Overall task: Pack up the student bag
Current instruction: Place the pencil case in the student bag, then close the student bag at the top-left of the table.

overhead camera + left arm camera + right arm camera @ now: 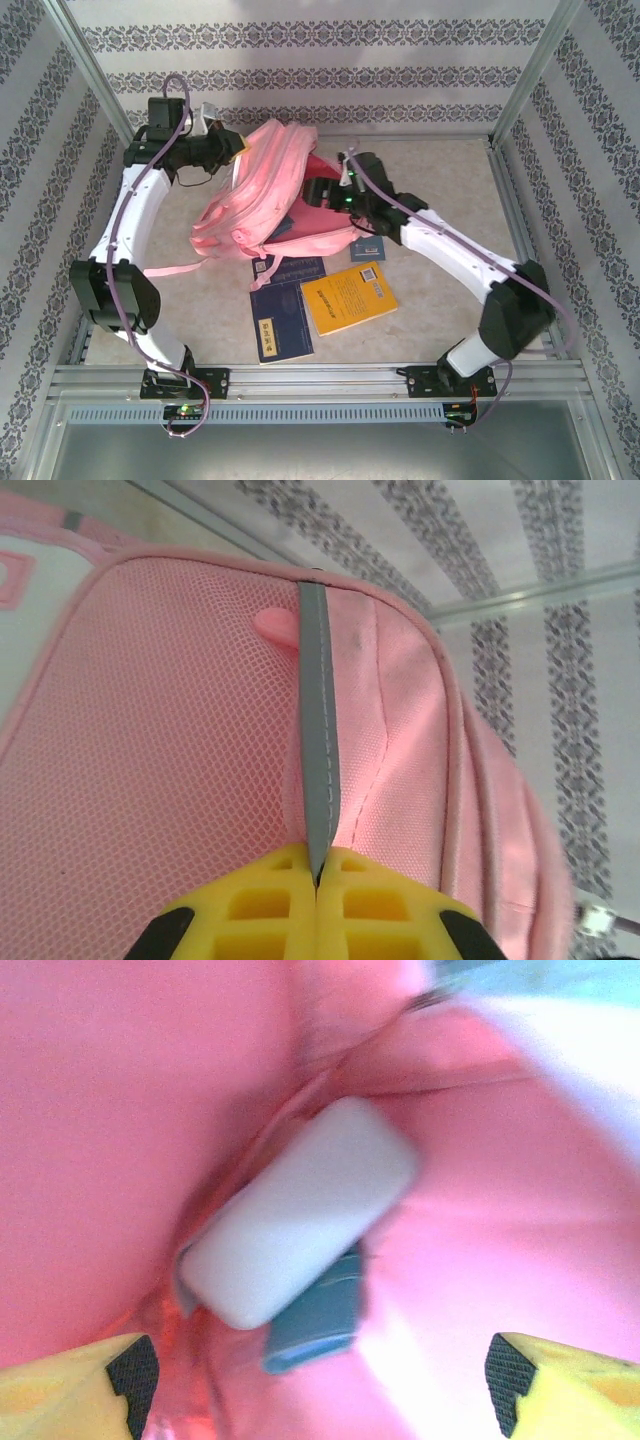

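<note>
Student bag (262, 195) lies slumped mid-table behind a yellow book (348, 297) in the top view, while the left wrist view shows the left gripper (318, 865) clamped on its grey strip (318, 740), and the right wrist view shows the right gripper (322, 1370) spread apart before a pale block (300, 1210) amid pink fabric.

Bare tabletop (450, 170) right, books (345, 297) blocking centre, student bag (265, 190) seemingly cramped inside
</note>
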Tool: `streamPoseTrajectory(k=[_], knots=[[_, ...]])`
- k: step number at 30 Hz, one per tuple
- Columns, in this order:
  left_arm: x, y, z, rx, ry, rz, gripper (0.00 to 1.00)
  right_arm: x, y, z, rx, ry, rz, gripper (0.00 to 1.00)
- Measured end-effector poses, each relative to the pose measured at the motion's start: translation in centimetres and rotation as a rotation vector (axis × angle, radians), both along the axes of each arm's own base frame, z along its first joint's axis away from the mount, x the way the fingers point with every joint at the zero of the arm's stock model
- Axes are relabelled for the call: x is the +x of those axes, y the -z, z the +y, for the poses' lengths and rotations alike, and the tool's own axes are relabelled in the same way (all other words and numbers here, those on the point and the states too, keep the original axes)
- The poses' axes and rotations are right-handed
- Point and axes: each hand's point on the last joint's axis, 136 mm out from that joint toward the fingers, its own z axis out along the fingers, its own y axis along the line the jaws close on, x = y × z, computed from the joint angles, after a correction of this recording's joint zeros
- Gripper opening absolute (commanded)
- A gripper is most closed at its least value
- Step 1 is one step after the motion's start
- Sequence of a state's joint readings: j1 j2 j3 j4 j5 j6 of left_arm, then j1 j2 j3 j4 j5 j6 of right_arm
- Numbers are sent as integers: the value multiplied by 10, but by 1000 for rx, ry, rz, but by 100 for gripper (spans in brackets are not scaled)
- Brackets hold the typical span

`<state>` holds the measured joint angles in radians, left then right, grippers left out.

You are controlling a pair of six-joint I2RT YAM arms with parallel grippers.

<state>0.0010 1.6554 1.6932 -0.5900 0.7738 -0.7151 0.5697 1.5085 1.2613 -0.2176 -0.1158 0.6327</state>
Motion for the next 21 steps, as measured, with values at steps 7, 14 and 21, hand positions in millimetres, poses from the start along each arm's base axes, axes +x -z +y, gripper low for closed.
streamPoseTrajectory(k=[7, 14, 21], knots=[[13, 9, 25, 84, -116, 0, 0, 8, -4, -64, -69, 55, -13, 91], [41, 27, 40, 150, -174, 19, 0, -7, 50, -87, -132, 53, 151, 87], [61, 59, 11, 228, -89, 52, 0, -15, 103, -86, -125, 47, 342, 79]])
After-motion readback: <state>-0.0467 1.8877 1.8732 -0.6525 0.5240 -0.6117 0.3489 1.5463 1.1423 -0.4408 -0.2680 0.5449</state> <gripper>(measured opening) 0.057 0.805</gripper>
